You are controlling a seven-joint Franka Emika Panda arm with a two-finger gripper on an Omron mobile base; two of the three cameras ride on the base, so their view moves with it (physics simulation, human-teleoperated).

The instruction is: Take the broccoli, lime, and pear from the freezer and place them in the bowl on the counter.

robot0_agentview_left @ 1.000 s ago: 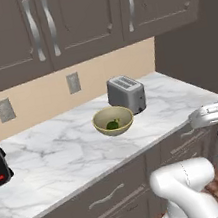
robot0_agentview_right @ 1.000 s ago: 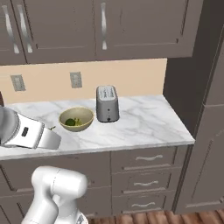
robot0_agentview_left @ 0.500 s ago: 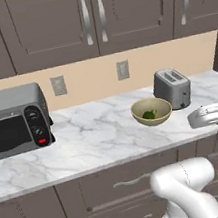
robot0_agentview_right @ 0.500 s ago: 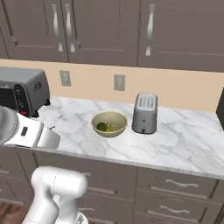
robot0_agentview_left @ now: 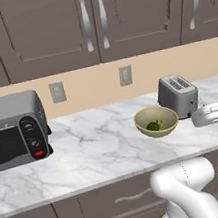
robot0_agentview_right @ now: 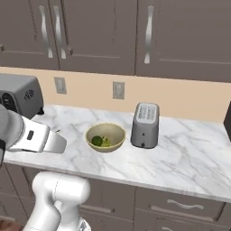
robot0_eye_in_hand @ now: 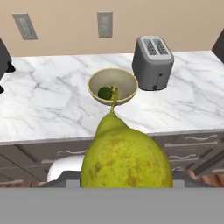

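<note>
A big yellow-green pear (robot0_eye_in_hand: 124, 157) with brown speckles fills the lower hand view, stem pointing up. It sits in my gripper, whose fingers it hides. Beyond it the pale olive-tan bowl (robot0_eye_in_hand: 113, 85) rests on the white marble counter (robot0_eye_in_hand: 52, 109). Inside the bowl lie a dark green lime (robot0_eye_in_hand: 104, 92) and a light yellow-green broccoli (robot0_eye_in_hand: 115, 92). The bowl (robot0_agentview_left: 156, 121) (robot0_agentview_right: 105, 137) also shows from both base cameras, to the left of the toaster. My white forearm (robot0_agentview_right: 40, 137) hangs in front of the counter edge, short of the bowl. The freezer is out of view.
A silver toaster (robot0_agentview_left: 178, 95) (robot0_agentview_right: 145, 125) stands right beside the bowl. A grey toaster oven (robot0_agentview_left: 11, 131) sits at the counter's left end. Dark brown wall cabinets (robot0_agentview_left: 91, 23) hang above, and drawers (robot0_eye_in_hand: 192, 144) run below the counter.
Both base views have swung along the counter: the bowl and toaster have shifted right in the picture and the toaster oven has come into view. That is camera motion; the things themselves stayed put.
</note>
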